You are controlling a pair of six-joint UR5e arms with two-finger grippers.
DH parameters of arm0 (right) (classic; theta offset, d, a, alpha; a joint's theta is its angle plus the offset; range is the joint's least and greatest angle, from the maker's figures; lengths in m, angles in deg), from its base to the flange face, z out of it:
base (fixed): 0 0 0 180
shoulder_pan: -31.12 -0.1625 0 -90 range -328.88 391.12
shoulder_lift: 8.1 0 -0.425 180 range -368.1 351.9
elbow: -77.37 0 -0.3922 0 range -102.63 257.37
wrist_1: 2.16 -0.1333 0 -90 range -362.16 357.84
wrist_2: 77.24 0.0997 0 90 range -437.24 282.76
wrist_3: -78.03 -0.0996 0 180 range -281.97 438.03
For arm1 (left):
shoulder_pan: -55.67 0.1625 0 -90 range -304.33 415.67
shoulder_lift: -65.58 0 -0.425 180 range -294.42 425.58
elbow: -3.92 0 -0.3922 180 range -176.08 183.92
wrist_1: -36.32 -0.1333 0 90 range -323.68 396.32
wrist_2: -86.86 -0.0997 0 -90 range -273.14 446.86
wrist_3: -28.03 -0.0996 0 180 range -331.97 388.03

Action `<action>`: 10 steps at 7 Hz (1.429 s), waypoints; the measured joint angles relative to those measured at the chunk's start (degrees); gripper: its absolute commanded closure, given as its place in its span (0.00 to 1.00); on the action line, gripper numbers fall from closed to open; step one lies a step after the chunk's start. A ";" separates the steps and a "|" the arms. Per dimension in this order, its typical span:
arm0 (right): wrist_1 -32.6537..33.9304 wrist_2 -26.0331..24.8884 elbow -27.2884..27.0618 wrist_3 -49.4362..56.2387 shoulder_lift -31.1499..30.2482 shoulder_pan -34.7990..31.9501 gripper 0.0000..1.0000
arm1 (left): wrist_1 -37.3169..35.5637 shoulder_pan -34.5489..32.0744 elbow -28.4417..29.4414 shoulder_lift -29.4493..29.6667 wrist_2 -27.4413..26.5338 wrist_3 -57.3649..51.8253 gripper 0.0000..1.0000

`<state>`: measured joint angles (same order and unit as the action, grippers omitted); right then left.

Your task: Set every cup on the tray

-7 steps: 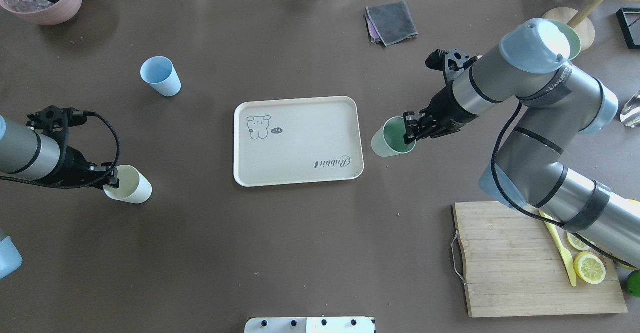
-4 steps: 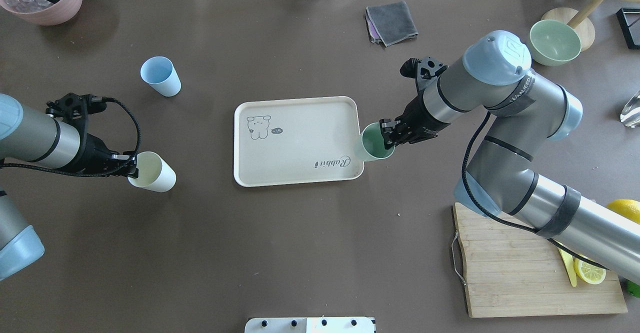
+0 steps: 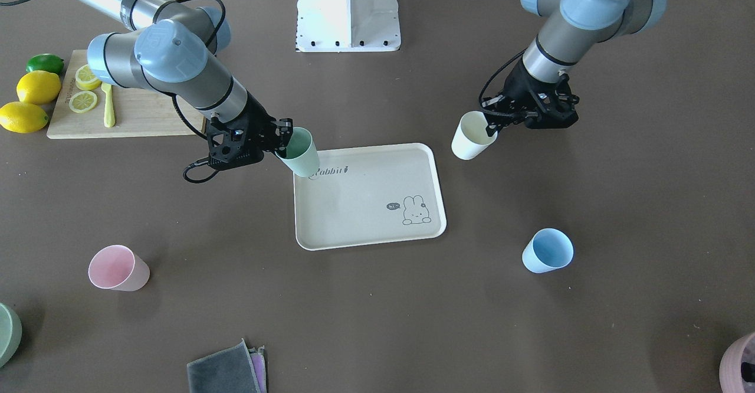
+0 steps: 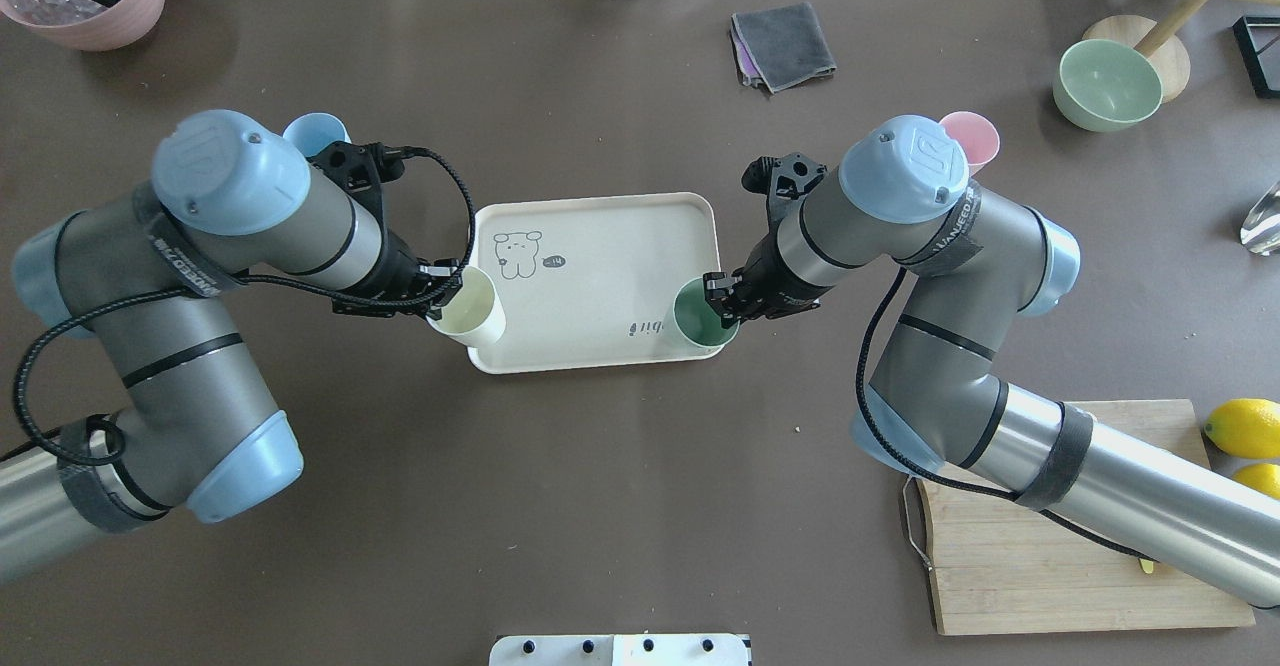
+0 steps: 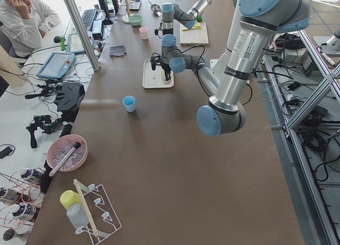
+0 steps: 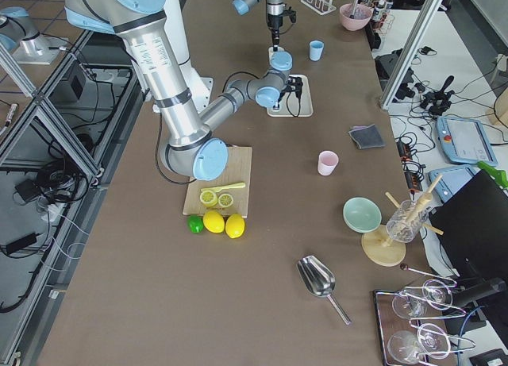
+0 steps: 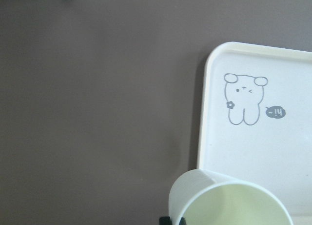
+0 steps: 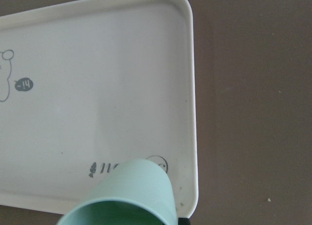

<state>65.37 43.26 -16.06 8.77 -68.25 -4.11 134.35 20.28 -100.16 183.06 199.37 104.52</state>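
Cream tray [image 4: 600,256]: lay flat at the middle of the table, its bunny drawing toward the robot's left end.
Left gripper [image 4: 443,298]: was clamped on the rim of the cream cup [image 4: 472,316], which hung tilted over the tray's left near edge in the overhead view.
Right gripper [image 4: 719,299]: pinched the sage green cup [image 4: 697,322] by its rim, over the tray's right near corner and part of the script.
Contact: whether either cup touched the tray could not be told.
Light blue cup [image 4: 318,132]: stood on the table left of the tray, partly hidden by the left arm.
Pink cup [image 4: 974,140]: stood on the table right of the tray, partly hidden by the right arm.
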 measured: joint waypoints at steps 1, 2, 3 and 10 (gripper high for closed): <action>-0.03 -0.72 -0.03 -1.10 0.25 0.22 0.00 | -0.39 1.12 1.95 2.11 -1.33 0.56 0.80; -0.04 -1.16 -0.41 -2.16 0.33 -0.12 0.00 | -0.41 1.51 3.44 3.37 -1.82 0.76 0.03; 0.08 -0.83 -0.98 -2.40 0.32 -1.46 0.00 | -0.40 1.66 4.56 4.25 -2.02 0.76 0.02; 17.40 10.47 6.83 30.57 -1.39 -26.92 0.06 | -2.02 -11.47 3.56 0.92 4.24 -14.98 0.02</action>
<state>82.77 53.73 -9.23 39.35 -69.64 -31.03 132.33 8.82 -96.60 183.98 203.61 89.55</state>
